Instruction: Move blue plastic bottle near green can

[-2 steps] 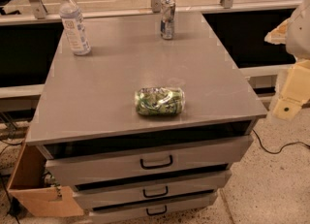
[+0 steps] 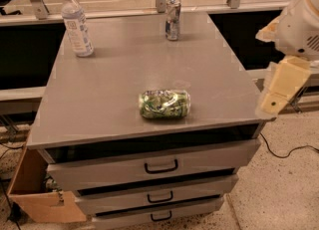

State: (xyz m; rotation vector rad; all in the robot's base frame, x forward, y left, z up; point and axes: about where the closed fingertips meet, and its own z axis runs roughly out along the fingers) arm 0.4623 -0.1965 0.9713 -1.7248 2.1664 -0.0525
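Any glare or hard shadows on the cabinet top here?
Camera view: warm light; a soft sheen on the cabinet top behind the green can, thin shadow under it; the pincer at the right edge is lit pale.

Grey table (image 2: 124,74) with three handled drawers (image 2: 99,172) (front, stacked). Slim silver can (image 2: 172,20) upright, far centre. Cardboard box (image 2: 35,196) on floor near left; black cable (image 2: 273,153) right. Off table's right edge: gripper (image 2: 279,87).

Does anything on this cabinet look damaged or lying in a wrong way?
Yes. The green can lies on its side near the front edge. The blue plastic bottle and the slim can stand upright at the back. The pincer hangs beside the right edge of the cabinet.
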